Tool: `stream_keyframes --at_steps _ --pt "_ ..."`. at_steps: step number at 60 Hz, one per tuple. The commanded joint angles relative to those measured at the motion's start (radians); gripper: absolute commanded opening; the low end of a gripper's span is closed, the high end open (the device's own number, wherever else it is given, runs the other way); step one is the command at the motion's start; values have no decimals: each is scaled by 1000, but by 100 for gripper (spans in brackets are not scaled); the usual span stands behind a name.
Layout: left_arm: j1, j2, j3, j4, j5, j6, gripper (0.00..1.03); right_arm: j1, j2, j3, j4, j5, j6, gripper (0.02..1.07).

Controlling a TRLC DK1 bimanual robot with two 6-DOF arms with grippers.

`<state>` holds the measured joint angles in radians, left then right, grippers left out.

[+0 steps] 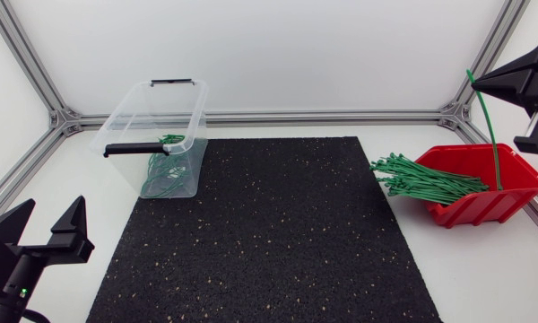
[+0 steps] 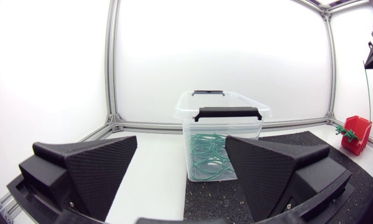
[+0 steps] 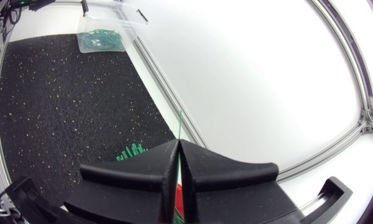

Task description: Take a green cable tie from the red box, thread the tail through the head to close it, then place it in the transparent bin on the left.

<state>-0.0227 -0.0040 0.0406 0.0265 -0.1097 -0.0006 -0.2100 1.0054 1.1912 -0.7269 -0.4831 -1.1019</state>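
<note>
From the head view you're about a third of the way in: the right gripper (image 1: 475, 82) is up over the worktop's (image 1: 484, 269) right edge, clamped on one green cable tie (image 1: 493, 135) that hangs in a curve, lower end down at the red box (image 1: 484, 205). Loose ties (image 1: 421, 179) spill toward the black mat (image 1: 269, 233). The left gripper (image 1: 52, 208) sits spread at the near left corner, holding nothing. In the left wrist view, the transparent bin (image 2: 193, 106) straight ahead has looped ties (image 2: 208, 158) in it. In the right wrist view, the fingers pinch together with the tie poking out past the tips. So the pick is done; threading and the drop are left.
</note>
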Motion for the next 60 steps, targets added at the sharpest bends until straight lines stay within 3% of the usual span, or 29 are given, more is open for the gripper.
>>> stream_keyframes --at_steps 1,16,38,47,60 --pt "3 -8 -41 -14 2 -10 99 18 -14 59 -29 -17 62 8" --pt "1 -8 -41 -13 2 -10 99 -3 7 180 12 -80 261 8" --pt "3 -8 -41 -13 4 -10 99 0 30 174 67 -109 651 8" --pt "3 -8 -41 -13 2 -10 99 83 82 165 52 -101 924 8" --pt "3 -8 -41 -14 2 -10 99 231 136 131 57 -86 1087 8"
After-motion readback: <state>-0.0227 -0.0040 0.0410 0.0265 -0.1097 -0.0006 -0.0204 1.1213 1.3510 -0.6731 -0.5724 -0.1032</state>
